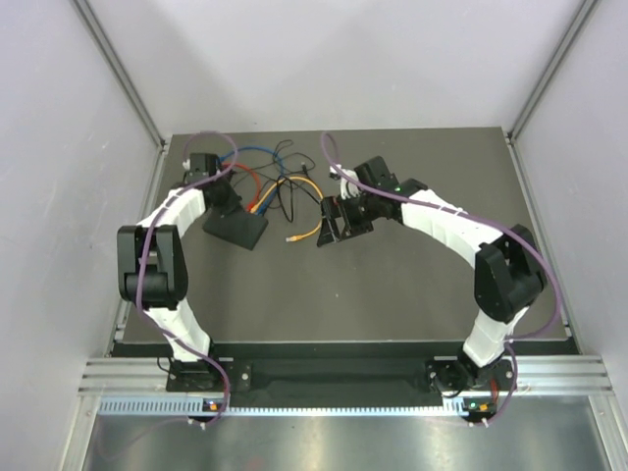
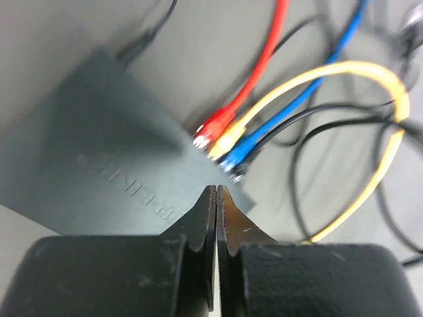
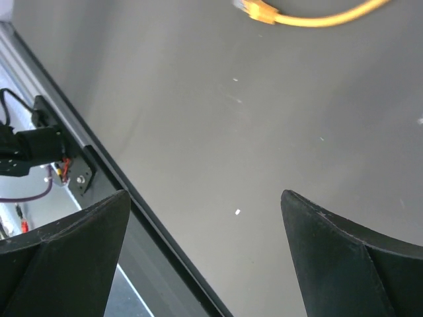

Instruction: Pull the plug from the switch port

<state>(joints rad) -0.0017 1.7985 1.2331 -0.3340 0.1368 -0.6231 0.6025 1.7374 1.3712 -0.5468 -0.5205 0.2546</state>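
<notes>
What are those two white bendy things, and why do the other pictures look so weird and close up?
They are two robot arms. One picture looks down from above. The other two come from small cameras on each wrist, so things look big.

On the dark table lies a flat black box, the switch. Red, yellow and blue plugs sit in its side. A loose yellow plug lies on the table, in no port.

The left end effector is pinched shut over the switch, holding nothing. The right end effector is wide open above bare table, holding nothing.
</notes>
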